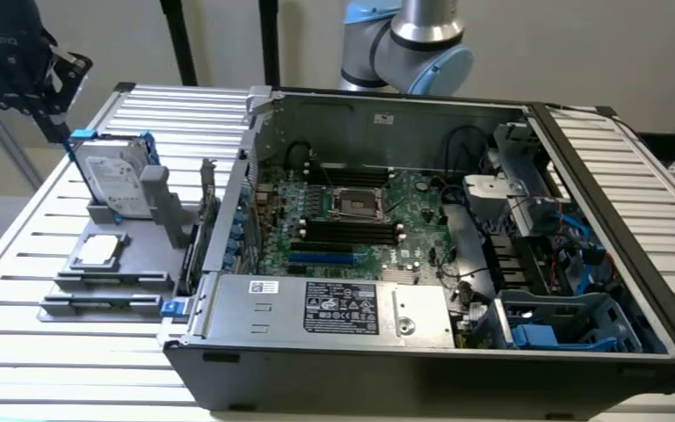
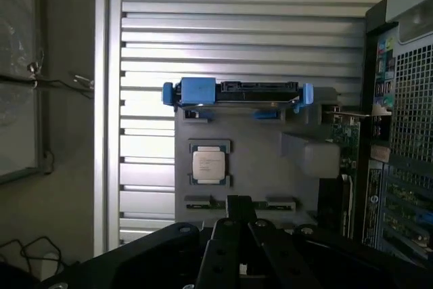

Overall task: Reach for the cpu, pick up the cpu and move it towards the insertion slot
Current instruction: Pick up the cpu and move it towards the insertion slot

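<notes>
The gripper (image 1: 18,66) hangs high up at the exterior view's left, above the grey parts holder. Its jaws are pressed together and hold nothing.

The cpu (image 1: 101,249) lies flat on a grey holder (image 1: 103,305) on the tabletop, outside the computer case (image 1: 431,369). It sits just in front of the upright hard drive (image 1: 115,180), on the side nearer the exterior camera.

What matters here is where the cpu lies from the jaws: it is lower down and nearer to the exterior camera, and nothing stands between the two. They are well apart, with nothing touching.

In the wrist view the cpu (image 2: 208,164) shows as a small square just off the line of the jaws, a little to one side rather than straight under them. It is square, so it has no long side to line up with.

The insertion slot (image 1: 355,204) is inside the case, well away toward the exterior view's right, and it looks empty.
</notes>
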